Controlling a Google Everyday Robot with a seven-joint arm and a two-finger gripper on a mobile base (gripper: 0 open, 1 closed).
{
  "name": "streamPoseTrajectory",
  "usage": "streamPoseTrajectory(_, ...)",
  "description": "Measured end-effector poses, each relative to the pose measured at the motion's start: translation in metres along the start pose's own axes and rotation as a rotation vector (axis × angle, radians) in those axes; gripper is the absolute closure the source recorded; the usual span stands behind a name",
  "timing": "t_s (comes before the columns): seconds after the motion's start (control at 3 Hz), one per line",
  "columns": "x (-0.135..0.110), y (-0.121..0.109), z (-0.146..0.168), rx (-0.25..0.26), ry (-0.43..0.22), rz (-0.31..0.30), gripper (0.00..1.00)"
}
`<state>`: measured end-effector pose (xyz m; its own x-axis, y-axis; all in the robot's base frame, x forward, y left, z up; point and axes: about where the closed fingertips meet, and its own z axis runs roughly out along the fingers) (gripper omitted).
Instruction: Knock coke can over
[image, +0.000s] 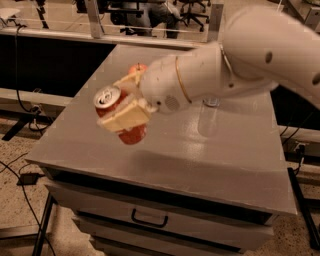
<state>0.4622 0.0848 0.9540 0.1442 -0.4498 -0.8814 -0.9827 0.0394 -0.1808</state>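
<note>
The coke can (131, 135) is red with a silver top and pull tab. It leans with its top toward the left, over the front left part of the grey table (190, 165). My gripper (111, 103) is shut on the can, with one cream finger (125, 116) across its front and the other behind its top. The can's lower end is clear above the table surface.
A red apple (139, 67) peeks out behind the wrist at the back. The slim silver can (210, 103) is mostly hidden behind my arm at the right. A drawer with a black handle (148, 218) sits under the table front. Cables lie on the floor at left.
</note>
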Motion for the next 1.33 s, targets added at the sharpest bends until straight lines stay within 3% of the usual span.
streamPoseTrajectory(0.33,-0.035,-0.024,-0.019,0.032,0.145,-0.061,1.00)
streamPoseTrajectory(0.67,-0.045,-0.042,-0.021,0.010,0.303,-0.053,1.00)
streamPoseTrajectory(1.0,-0.046,-0.041,0.001,-0.027,0.409,-0.043,1.00)
streamPoseTrajectory(1.33,-0.046,-0.047,0.000,-0.012,0.431,-0.053,1.00)
